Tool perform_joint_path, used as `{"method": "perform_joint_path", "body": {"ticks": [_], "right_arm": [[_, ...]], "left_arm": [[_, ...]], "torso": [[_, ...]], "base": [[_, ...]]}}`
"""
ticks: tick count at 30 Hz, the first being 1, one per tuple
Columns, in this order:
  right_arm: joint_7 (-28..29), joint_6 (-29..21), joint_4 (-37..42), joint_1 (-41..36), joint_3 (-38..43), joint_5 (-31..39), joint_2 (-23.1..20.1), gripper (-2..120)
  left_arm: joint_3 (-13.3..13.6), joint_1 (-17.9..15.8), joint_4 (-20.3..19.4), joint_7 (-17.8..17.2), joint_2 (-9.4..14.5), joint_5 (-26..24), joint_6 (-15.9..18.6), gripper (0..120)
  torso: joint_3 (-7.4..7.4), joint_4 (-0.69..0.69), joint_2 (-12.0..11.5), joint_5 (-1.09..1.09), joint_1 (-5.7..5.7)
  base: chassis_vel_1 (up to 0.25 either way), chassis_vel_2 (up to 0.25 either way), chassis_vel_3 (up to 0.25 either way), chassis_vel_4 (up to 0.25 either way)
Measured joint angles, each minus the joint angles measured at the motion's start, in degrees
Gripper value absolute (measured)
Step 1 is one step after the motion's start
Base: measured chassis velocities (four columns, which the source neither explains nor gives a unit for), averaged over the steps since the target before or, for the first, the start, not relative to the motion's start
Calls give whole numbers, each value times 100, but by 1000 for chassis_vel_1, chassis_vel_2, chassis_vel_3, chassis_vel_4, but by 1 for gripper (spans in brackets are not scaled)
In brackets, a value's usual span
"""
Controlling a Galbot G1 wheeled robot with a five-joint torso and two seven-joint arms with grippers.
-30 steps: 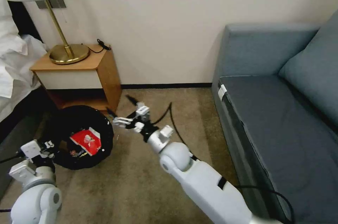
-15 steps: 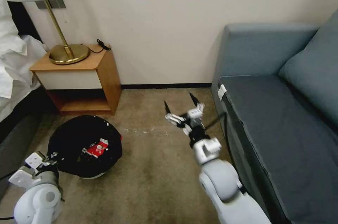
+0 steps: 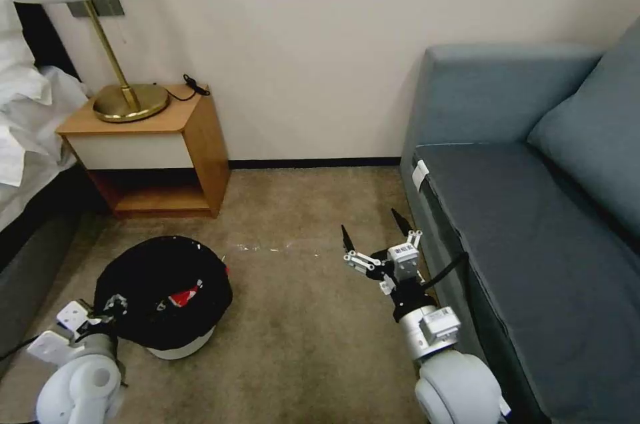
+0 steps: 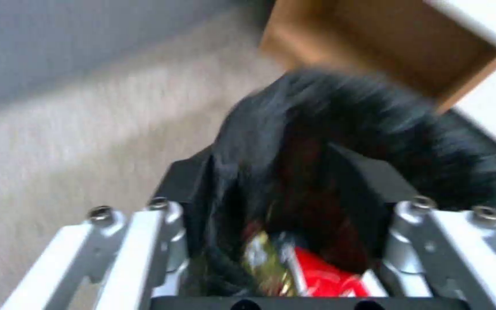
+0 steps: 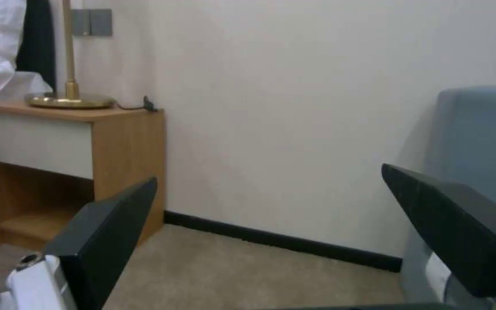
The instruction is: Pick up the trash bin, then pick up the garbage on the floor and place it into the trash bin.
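The trash bin [image 3: 163, 291], low and white with a black bag over its rim, stands on the carpet at the lower left. My left gripper [image 3: 112, 306] is opening at its near rim. In the left wrist view the black bag of the trash bin [image 4: 340, 129] runs between the fingers of the left gripper [image 4: 277, 176]. Garbage lies inside: a red snack packet [image 3: 185, 295] [image 4: 323, 275] and a gold wrapper [image 4: 262, 262]. My right gripper [image 3: 377, 235] [image 5: 271, 224] hovers open and empty over the carpet beside the sofa.
A wooden nightstand [image 3: 167, 144] with a brass lamp [image 3: 130, 101] stands against the wall, just beyond the bin. A bed [image 3: 27, 131] lies at the far left. The blue-grey sofa [image 3: 533, 211] takes up the right side. Bare carpet [image 3: 293, 317] lies between the arms.
My right arm has swung away from the bin to the right and back toward the sofa, open throughout. The left gripper and bin have come nearer me, the bin now set down.
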Motion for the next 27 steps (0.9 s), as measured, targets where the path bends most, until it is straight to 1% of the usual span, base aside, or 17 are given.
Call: {"method": "perform_joint_path", "body": {"ticks": [1,2,3,4,5,6,7,9,11,12,14,15,18,20,22,25,27], "right_arm": [[-59,-74,118,-76,74,173,-44,100],[-59,-74,118,-76,74,173,-44,100],[-66,-151,214,-124,102,317,-70,100],[12,-235,380,-197,117,575,-100,100],[111,-181,439,-254,122,688,-101,100],[167,-53,444,-306,151,728,-89,100],[167,-53,444,-306,151,728,-89,100],[185,299,396,-455,357,617,12,100],[192,524,344,-618,504,529,130,100],[192,524,344,-618,504,529,130,100],[218,817,253,-806,686,360,261,100],[282,1152,105,-1048,843,162,376,100],[360,1463,-18,-1282,977,-39,493,100],[488,1859,-122,-1666,1070,-327,691,100],[541,1968,-131,-1761,1076,-419,764,100],[668,2359,-126,-1960,1134,-756,1116,100],[687,2418,-105,-1975,1166,-838,1202,100]], "left_arm": [[-39,177,-232,247,-16,361,-35,60],[-39,177,-232,247,-16,361,-35,60],[-53,291,-398,422,-30,711,-70,63],[-70,449,-640,828,-55,1556,-303,69],[-72,502,-728,1104,-62,2025,-571,74],[-68,527,-779,1340,-61,2285,-818,78],[-68,527,-779,1340,-61,2285,-818,78],[-2,549,-884,1903,-42,2564,-1520,88],[94,538,-918,2149,-39,2590,-2161,95],[94,538,-918,2149,-39,2590,-2161,95],[236,530,-926,2267,-42,2591,-2874,99],[423,549,-976,2381,-85,2746,-3295,100],[615,608,-1019,2417,-135,3016,-3483,100],[933,773,-1035,2419,-208,3524,-3633,100],[992,830,-1035,2422,-217,3644,-3654,100],[1156,1048,-1146,2450,-243,3951,-3691,100],[1163,1083,-1191,2451,-244,3995,-3666,100]], "torso": [[0,1,0,2,0],[0,1,0,2,0],[0,1,0,2,0],[0,2,0,2,0],[0,2,1,1,0],[0,2,0,2,0],[0,2,0,2,0],[0,1,0,0,0],[0,0,0,1,0],[0,0,0,1,0],[0,1,0,0,0],[0,0,0,0,0],[0,0,0,1,0],[0,-1,0,-1,0],[0,-1,0,-1,0],[0,0,0,0,0],[0,1,0,0,0]], "base": [[0,0,0,0],[0,0,0,0],[0,0,0,0],[0,0,0,0],[0,0,0,0],[0,0,0,0],[0,0,0,0],[0,0,0,0],[0,0,0,0],[0,0,0,0],[0,0,0,0],[0,0,0,0],[0,0,0,0],[0,0,0,0],[0,0,0,0],[0,0,0,0],[0,0,0,0]]}}
